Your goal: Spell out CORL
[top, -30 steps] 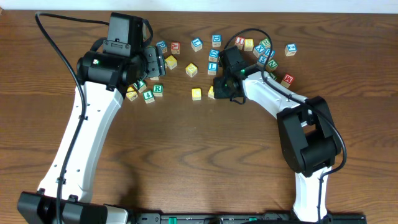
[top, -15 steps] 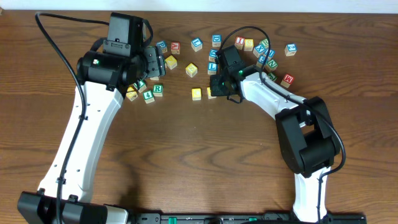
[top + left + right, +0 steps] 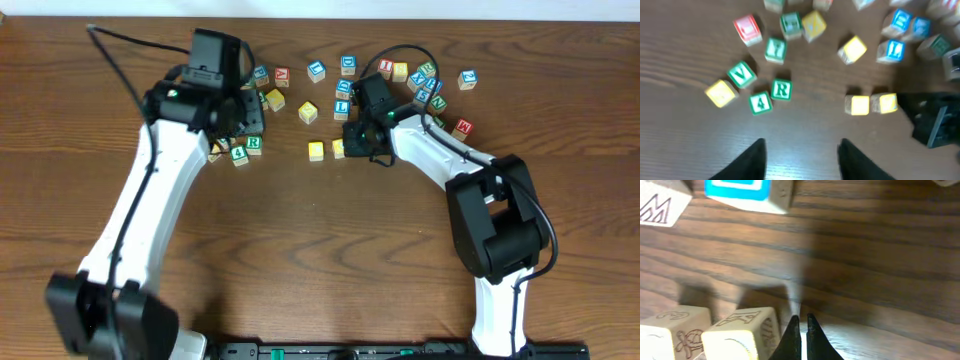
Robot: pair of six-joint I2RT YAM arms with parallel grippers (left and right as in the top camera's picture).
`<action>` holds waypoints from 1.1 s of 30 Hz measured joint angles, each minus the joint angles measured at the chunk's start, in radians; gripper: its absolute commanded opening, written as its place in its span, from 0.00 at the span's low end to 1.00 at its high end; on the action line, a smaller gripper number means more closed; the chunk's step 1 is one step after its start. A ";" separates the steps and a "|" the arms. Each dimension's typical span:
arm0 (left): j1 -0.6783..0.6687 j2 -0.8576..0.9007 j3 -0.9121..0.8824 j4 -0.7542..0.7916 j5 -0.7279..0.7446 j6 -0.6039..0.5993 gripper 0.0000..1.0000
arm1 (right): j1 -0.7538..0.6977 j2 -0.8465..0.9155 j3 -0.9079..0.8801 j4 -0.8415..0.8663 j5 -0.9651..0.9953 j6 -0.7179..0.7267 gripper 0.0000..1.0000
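Overhead straight down, left wrist high, right wrist near tabletop [image 3: 865, 255], first two share yellow cubes [image 3: 316, 150] [image 3: 857, 105]

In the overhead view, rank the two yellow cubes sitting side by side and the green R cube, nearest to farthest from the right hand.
1. The right yellow cube: directly beside the right hand, on its image-left.
2. The left yellow cube: next along the row, further image-left.
3. The green R cube: well beyond both, farthest image-left.
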 measured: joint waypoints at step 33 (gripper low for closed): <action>-0.001 0.441 -0.004 0.188 0.367 0.047 0.08 | -0.015 0.000 0.000 -0.025 -0.044 0.001 0.01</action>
